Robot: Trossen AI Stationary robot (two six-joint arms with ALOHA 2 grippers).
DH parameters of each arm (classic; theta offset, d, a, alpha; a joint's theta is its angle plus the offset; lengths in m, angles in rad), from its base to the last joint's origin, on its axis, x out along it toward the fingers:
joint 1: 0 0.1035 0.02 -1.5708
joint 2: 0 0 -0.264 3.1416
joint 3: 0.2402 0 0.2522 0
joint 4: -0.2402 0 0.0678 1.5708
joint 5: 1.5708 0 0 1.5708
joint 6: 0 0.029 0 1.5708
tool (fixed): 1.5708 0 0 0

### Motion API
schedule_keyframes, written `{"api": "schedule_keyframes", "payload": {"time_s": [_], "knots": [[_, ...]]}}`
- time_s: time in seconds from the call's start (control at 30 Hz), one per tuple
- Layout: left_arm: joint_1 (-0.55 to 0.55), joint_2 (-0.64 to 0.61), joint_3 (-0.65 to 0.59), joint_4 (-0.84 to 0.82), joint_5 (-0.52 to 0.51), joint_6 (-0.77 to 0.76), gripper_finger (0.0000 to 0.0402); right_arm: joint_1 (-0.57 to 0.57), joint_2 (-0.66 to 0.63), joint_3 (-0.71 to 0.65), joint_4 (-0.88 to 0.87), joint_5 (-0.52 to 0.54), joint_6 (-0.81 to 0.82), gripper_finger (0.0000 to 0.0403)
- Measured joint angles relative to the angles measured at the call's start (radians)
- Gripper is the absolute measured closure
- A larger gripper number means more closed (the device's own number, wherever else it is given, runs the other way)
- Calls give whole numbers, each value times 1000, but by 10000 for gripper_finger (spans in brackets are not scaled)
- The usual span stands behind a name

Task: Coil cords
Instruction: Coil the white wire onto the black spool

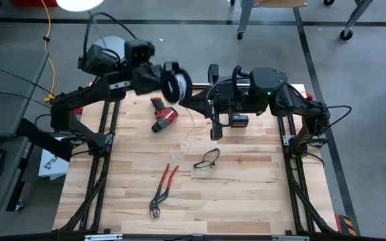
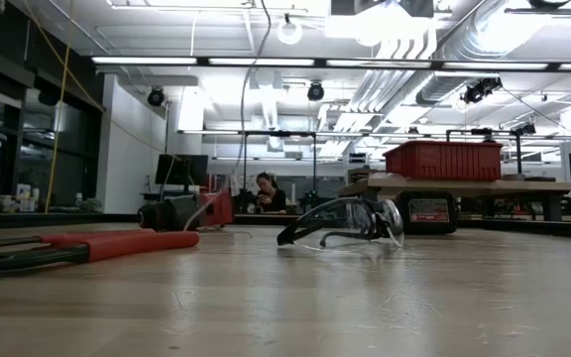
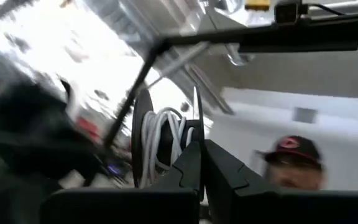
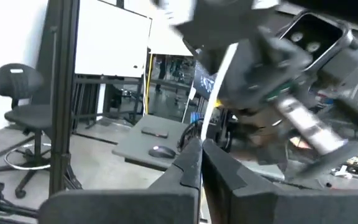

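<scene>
- High view: the left gripper point(image 1: 181, 90) is holding the spool point(image 1: 174, 82) above the table's point(image 1: 246, 201) far edge, jaws closed on its rim. The cord point(image 1: 187, 130) is trailing down from the spool to a small loop on the wood. The right gripper point(image 1: 203, 94) is meeting it from the right, jaws closed. A drill point(image 1: 163, 115), battery point(image 1: 238, 120), glasses point(image 1: 208, 159) and pliers point(image 1: 163, 187) are lying on the table.
- Low view: pliers point(image 2: 77, 246), drill point(image 2: 181, 211), glasses point(image 2: 350, 222) and battery point(image 2: 426, 210) are resting on the table; a person point(image 2: 266, 193) is sitting far behind.
- Left wrist view: the closed fingers point(image 3: 188, 171) are gripping the spool point(image 3: 143, 140), white cord point(image 3: 165, 134) wound on it.
- Right wrist view: the closed fingers point(image 4: 219, 168) are pinching the cord point(image 4: 219, 81), which is running up taut.
</scene>
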Motion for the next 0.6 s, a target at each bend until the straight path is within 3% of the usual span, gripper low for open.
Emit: {"api": "schedule_keyframes", "payload": {"time_s": [0.23, 0.4, 0.6], "knots": [[42, -5, 2, 12, -143, 230, 401, 5, 0, 0, -11, 1, 61, 403], [73, -10, 3, 11, -152, 302, 401, 5, 1, 0, -33, 53, 125, 396], [115, -39, 3, 13, -131, 274, 401, 16, 11, 0, -126, 131, 126, 312]]}}
